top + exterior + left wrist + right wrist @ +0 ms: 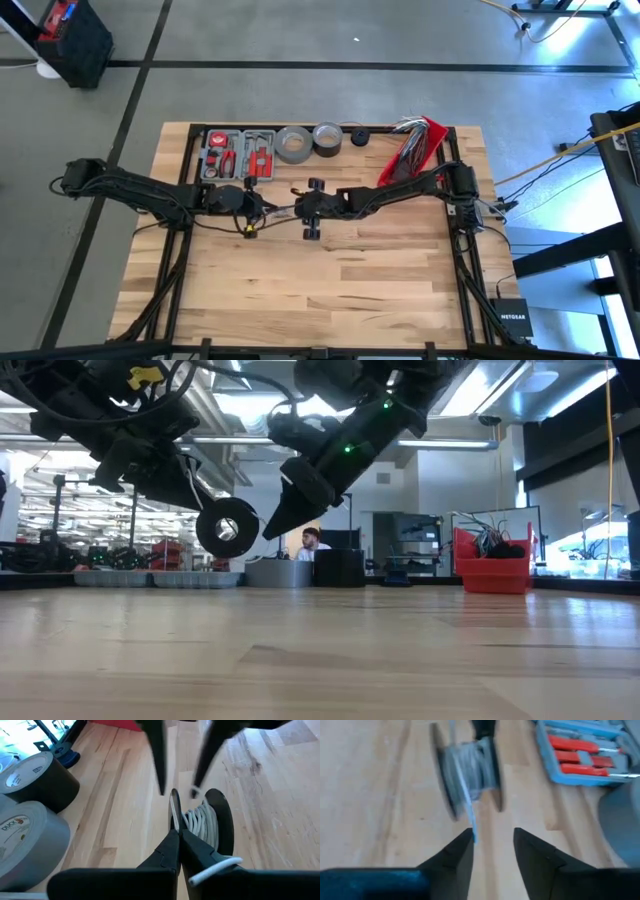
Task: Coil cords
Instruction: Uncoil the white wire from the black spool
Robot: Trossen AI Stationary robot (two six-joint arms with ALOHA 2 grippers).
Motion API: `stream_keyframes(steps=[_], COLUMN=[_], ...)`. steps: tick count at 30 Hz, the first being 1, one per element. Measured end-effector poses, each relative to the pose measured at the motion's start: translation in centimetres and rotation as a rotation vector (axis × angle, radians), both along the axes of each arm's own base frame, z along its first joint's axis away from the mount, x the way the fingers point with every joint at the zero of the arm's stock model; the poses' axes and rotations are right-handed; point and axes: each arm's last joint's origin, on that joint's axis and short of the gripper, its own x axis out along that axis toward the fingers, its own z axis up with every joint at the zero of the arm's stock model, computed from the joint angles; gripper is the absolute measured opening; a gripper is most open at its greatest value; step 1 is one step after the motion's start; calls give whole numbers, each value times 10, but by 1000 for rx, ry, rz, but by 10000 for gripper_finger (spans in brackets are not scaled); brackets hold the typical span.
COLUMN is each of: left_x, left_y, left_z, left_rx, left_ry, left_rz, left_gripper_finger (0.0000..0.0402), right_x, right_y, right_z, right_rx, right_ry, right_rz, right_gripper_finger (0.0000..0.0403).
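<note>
Left gripper clamping spool rim, held above table; cord thin, limp, slippery. Right gripper gaping, empty, nearing spool — pinching loose end advised.

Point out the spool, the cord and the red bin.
spool (pixel 222 817), left wrist view, its dark flange.
cord (pixel 200 822), left wrist view, white windings on the spool.
red bin (pixel 493 572), low view, its front wall.

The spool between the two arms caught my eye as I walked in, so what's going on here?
The left end effector is shut on one rim of a small black spool, holding it above the wooden table. A thin white cord is already wound around the spool. The right end effector stands open just in front of it, with the cord's loose end beside one finger, not gripped. Tape rolls and a tool kit sit at the table's far edge.
</note>
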Motion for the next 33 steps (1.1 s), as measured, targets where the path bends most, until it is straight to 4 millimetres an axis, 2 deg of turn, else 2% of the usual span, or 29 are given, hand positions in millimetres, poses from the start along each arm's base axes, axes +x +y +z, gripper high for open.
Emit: stream_keyframes(steps=[3,7,9,11,14,18,21,25,33], left_x=[0,0,0,0,0,0,0,1,-10], left_y=[0,0,0,0,0,2,3,4,4], left_z=[0,0,0,0,0,0,1,7,29], left_rx=[0,0,0,0,2,25,22,11,18], left_ry=[0,0,0,0,0,-3,-24,-86,-211], left_rz=[0,0,0,1,4,57,116,147,150], left_gripper_finger=[3,3,3,3,3,3,3,3,3], right_x=[0,0,0,-1,-4,-6,-4,-3,-9], right_y=[1,3,1,0,7,26,38,41,28], right_z=[0,1,1,3,17,40,47,44,32], right_rx=[0,-33,-81,-135,-172,-148,-89,-47,43], right_ry=[2,10,17,19,-9,-116,-190,-182,-53], right_rz=[38,83,79,39,24,102,196,250,165], right_gripper_finger=[107,29,10,16,21,6,10,7,6])
